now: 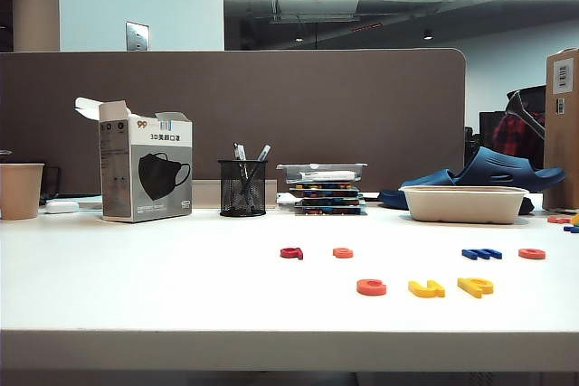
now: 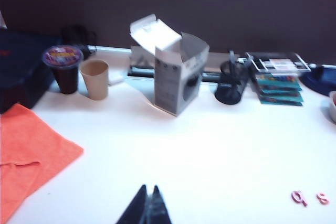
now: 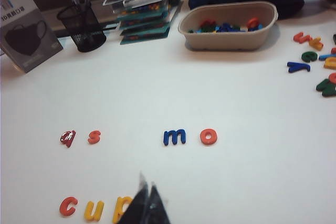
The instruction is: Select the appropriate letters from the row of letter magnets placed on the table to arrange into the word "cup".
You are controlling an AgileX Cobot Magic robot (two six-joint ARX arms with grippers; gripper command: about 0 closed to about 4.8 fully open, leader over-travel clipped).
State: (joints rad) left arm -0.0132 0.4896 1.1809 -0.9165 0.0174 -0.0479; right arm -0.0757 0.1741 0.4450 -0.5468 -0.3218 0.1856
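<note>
- Tabletop (image 1: 136, 287): white, with a thick pale front edge.
- Orange c (image 1: 371, 287), yellow u (image 1: 426, 289) and yellow p (image 1: 475, 287): lying flat side by side near the front edge, right of centre, spelling "cup".
- Row of letter magnets: farther from the front edge lie a red a (image 1: 291, 253), an orange s (image 1: 342, 252), a blue m (image 1: 481, 254) and an orange o (image 1: 532, 253), with a wide gap between s and m.
- Left claw (image 2: 147, 203): closed, empty, raised above bare tabletop on the left side.
- Right claw (image 3: 146, 199): closed, empty, above the front edge, partly covering the p in its wrist view.
- Back edge: mask box (image 1: 145, 174), mesh pen cup (image 1: 242, 187) and beige tray (image 1: 464, 203) holding more letters.
</note>
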